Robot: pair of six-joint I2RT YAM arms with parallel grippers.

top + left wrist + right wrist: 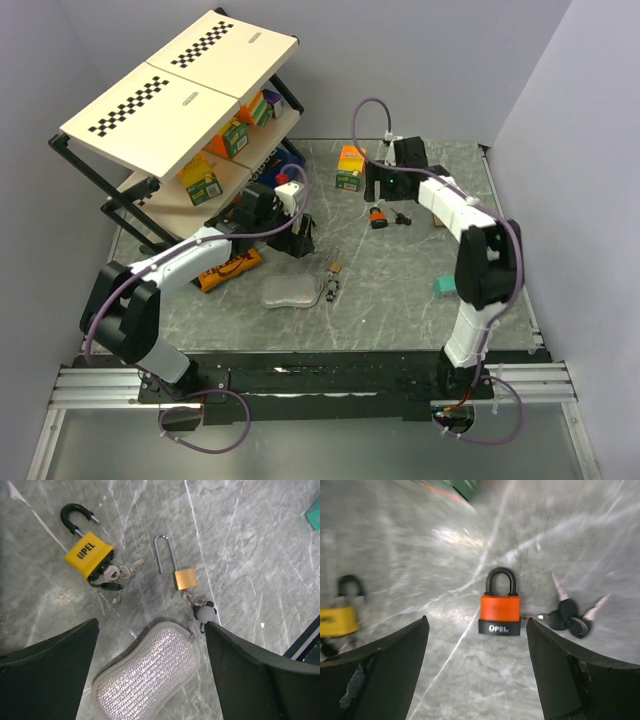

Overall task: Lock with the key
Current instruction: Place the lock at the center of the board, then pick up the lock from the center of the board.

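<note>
An orange padlock (500,611) lies on the marble table with its black shackle shut; a bunch of black-headed keys (570,617) lies just to its right. My right gripper (477,622) hangs open above the table just short of that lock, holding nothing. The top view shows this lock (378,217) right below the right gripper (383,192). A yellow padlock (89,555) with an open shackle has keys (119,572) at its base. A small brass padlock (185,578) is also open. My left gripper (152,625) is open above a silver pouch (147,672).
A tilted shelf rack (180,90) with checkered boards and boxes fills the back left. An orange-and-green box (350,167) stands behind the right gripper. A teal block (446,287) lies near the right arm, and an orange packet (228,268) by the left arm.
</note>
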